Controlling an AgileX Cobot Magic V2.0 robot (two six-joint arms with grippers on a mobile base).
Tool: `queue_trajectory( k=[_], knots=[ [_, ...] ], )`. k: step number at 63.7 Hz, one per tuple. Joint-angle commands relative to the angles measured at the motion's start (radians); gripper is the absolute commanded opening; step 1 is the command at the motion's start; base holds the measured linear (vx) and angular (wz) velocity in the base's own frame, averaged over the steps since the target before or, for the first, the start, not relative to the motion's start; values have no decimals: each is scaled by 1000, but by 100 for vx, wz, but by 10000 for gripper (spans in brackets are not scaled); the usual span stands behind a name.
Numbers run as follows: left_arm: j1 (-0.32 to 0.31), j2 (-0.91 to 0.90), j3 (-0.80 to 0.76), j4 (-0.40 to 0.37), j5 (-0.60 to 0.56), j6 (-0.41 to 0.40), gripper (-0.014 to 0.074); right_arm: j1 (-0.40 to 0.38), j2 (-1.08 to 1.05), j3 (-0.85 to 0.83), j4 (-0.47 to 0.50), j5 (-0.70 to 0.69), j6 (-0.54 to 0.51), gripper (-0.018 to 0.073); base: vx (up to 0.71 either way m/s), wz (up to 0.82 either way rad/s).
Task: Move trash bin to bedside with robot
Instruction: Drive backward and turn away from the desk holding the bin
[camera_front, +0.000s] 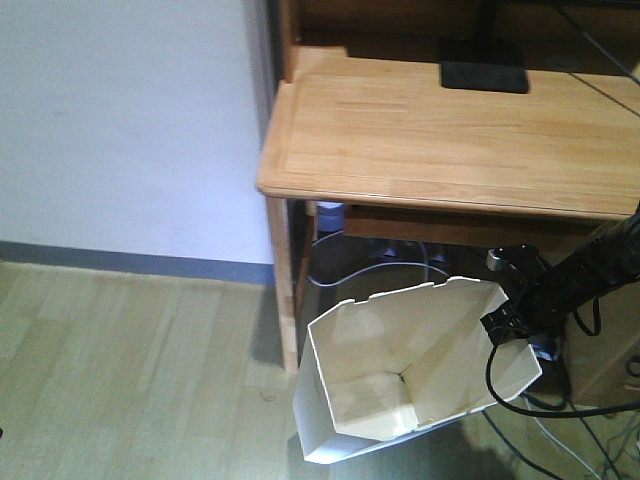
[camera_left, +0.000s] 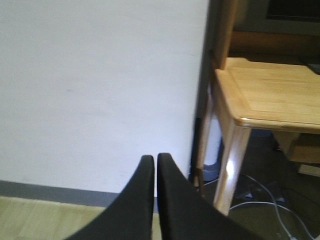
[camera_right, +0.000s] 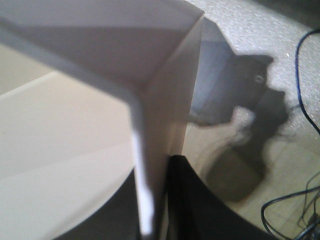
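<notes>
the white trash bin (camera_front: 400, 370) is tipped just beside the front corner leg of the wooden desk (camera_front: 450, 130), its cream inside showing (mouth turned up toward the front camera). the right gripper (camera_front: 505, 325) is clamped on the bin's rim, the thin wall pinched between its black fingers (camera_right: 197, 205). the left gripper (camera_left: 155, 160) is closed on nothing, tips touching, facing a white wall (camera_left: 100, 90).

R gripper (camera_front: 505, 325) sits at trash bin (camera_front: 400, 380) rim, bin wall betw. its fingers: one inside, one outside. Bin tilts away to its side, in front of and partly under desk (camera_front: 450, 130). Cables (camera_front: 560, 408) on floor below it. L gripper (camera_left: 155, 160): wall (camera_left: 100, 75) ahead, desk leg (camera_left: 232, 165) to its right.
</notes>
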Motion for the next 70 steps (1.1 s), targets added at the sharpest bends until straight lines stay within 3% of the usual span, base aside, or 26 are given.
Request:
queue_trajectory(
  k=[1,70],
  knots=[
    [1,-14,12,-4,-69,-6,-6,-1,-80,-15,73,148,-1,-6,-10,42],
    [1,-14,12,-4,-69,-6,-6,-1,-80,-15,73,148,-1,-6,-11,58]
  ],
)
